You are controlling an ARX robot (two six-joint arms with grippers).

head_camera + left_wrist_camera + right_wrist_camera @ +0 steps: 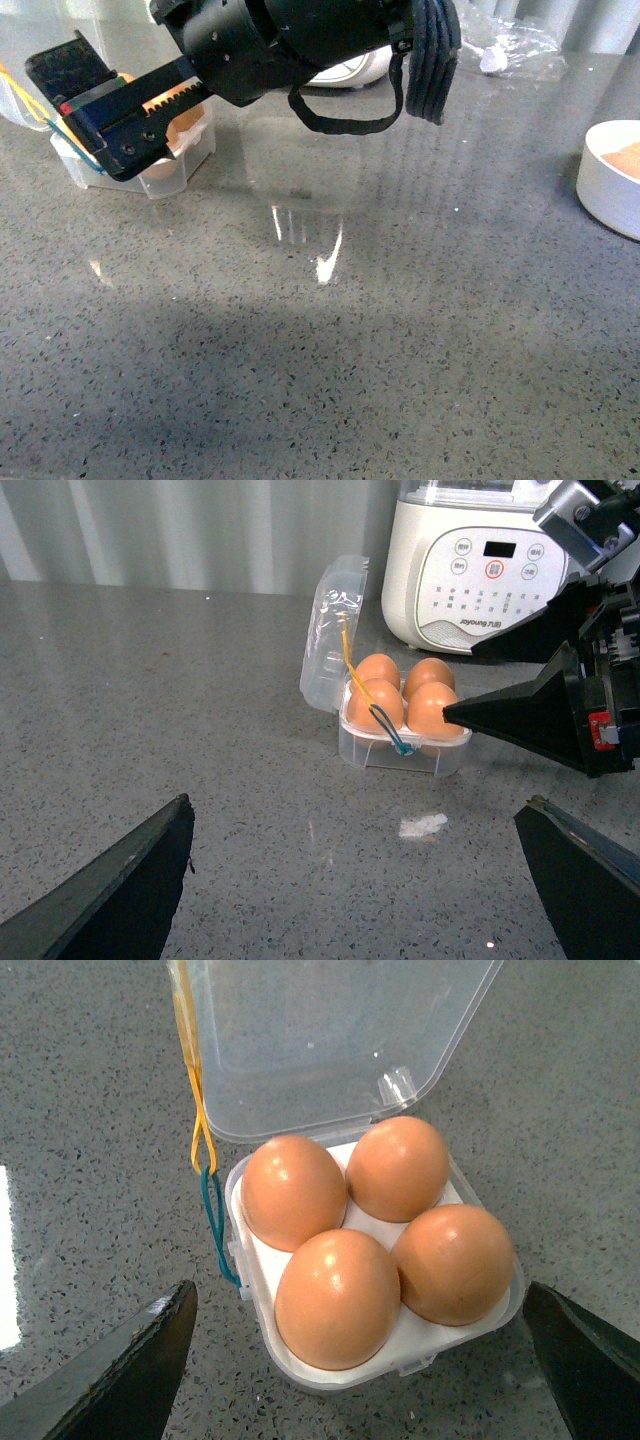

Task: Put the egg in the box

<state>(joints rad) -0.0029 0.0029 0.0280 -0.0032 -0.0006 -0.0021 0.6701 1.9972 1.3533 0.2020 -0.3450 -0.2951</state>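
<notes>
The box (405, 1355) is a clear plastic case with its hinged lid (320, 1040) standing open, and several orange-brown eggs fill its cups. The egg (337, 1298) nearest my right wrist camera lies beyond my right gripper's fingertips (120, 1380). My right gripper (357, 1290) is open and hovers just above the box, holding nothing. In the front view it (72, 115) reaches across to the box (175, 165) at the far left. My left gripper (357, 802) is open and empty over bare counter, a short way from the box (400, 752).
A big white appliance (480, 565) stands just behind the box. A round white bowl (612, 180) sits at the right edge of the counter. A crumpled clear plastic bag (510, 45) lies at the back right. A yellow and blue band (205, 1175) hangs at the box's side.
</notes>
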